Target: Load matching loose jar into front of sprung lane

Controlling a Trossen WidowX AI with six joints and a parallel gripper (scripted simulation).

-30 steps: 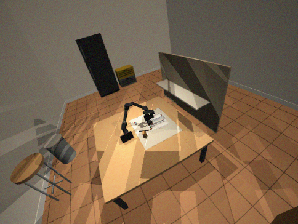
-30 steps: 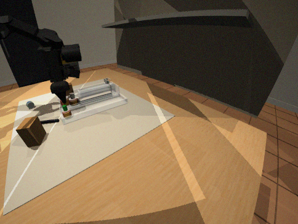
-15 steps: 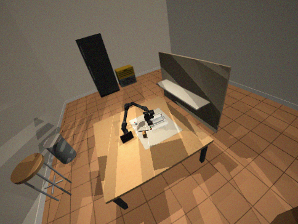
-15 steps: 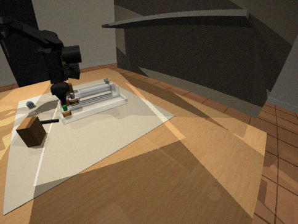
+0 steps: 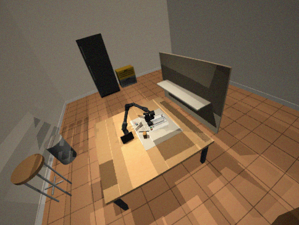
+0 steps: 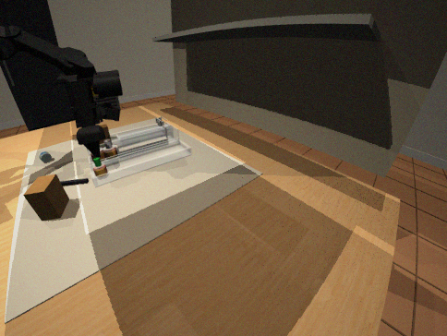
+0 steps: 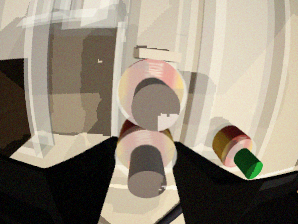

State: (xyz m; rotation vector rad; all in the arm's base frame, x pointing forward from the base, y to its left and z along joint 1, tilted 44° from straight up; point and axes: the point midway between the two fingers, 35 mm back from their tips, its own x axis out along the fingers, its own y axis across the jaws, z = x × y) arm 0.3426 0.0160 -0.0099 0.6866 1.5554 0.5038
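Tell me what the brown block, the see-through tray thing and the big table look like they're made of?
The brown block looks like wood or cardboard: flat, matte brown faces, so I can't tell which. The tray rack looks like clear plastic or glass, since the mat shows through its pale, shiny walls. The table looks like wood, with fine grain lines and a light, smooth finish.

Plain grey walls are met by a floor of terracotta tiles. A tall dark cabinet stands against the far wall, with a yellow crate beside it. The wooden tabletop is crossed by slanting bands of light. A round wooden stool is seen at the left.
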